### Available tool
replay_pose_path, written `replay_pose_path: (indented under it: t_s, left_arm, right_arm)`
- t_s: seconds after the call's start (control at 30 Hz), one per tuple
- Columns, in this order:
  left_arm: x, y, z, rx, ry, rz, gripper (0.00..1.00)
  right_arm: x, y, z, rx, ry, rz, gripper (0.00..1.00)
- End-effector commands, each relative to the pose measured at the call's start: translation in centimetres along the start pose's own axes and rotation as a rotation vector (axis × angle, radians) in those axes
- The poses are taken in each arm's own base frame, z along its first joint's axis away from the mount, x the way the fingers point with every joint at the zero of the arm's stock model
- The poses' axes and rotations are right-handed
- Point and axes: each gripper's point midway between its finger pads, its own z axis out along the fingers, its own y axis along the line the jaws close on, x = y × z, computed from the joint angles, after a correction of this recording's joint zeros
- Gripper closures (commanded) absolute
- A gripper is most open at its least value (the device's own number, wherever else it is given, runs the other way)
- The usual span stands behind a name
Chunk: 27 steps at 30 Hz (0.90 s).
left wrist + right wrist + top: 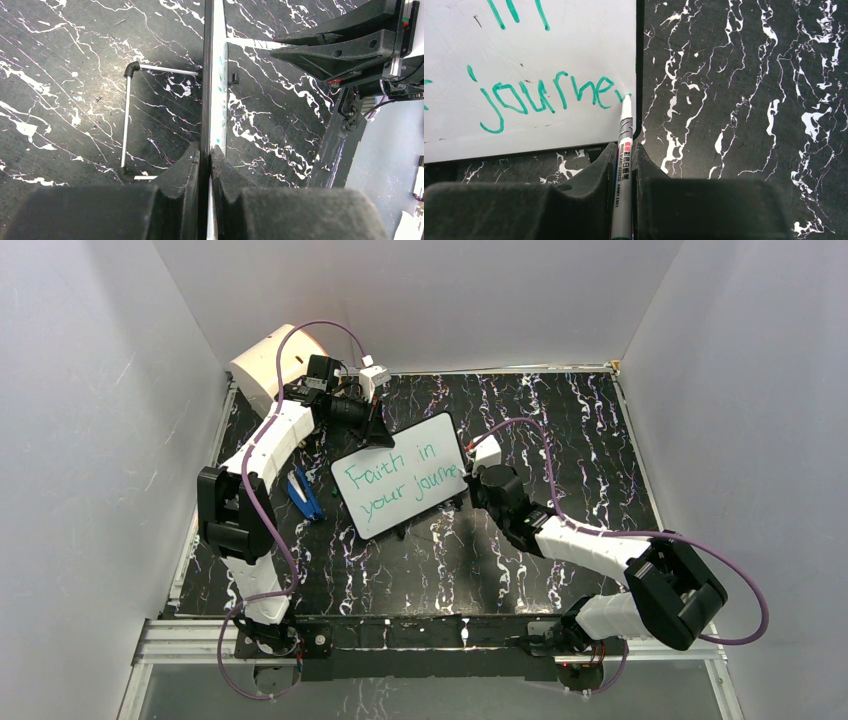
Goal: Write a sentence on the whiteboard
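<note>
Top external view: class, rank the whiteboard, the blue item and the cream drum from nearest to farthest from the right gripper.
1. The whiteboard, directly left of the right gripper.
2. The blue item, lying just past the whiteboard's left edge.
3. The cream drum, in the far left corner.

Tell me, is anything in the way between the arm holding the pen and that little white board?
Nothing visible. The right gripper is shut on a slim silver marker whose tip touches the small black-framed glossy whiteboard, at the end of the green handwritten sentence near its edge.
</note>
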Motion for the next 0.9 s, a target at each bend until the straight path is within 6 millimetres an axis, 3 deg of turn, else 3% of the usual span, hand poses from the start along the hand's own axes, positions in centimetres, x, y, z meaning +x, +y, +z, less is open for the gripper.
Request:
replay_pose_path:
  t_s: [0.0, 0.4, 0.63, 0.87]
  left_arm:
    - [4.3, 1.7, 1.5, -0.068, 0.15, -0.061, 1.0]
    - [4.2, 1.6, 1.5, -0.066, 0.148, -0.061, 1.0]
    - [4.2, 1.7, 1.6, -0.068, 0.151, -0.063, 1.0]
    - [4.2, 1.8, 1.6, -0.069, 0.15, -0.063, 1.0]
  right_arm:
    - [-0.8, 1.9, 0.0, -0.098, 0.012, 0.035, 1.0]
    - [1.7, 3.0, -0.8, -0.158, 0.099, 0.041, 1.0]
    - [-0.4, 1.1, -1.6, -0.073, 0.026, 0.044, 1.0]
    - [-1.3, -0.2, -1.6, -0.014, -0.016, 0.064, 1.0]
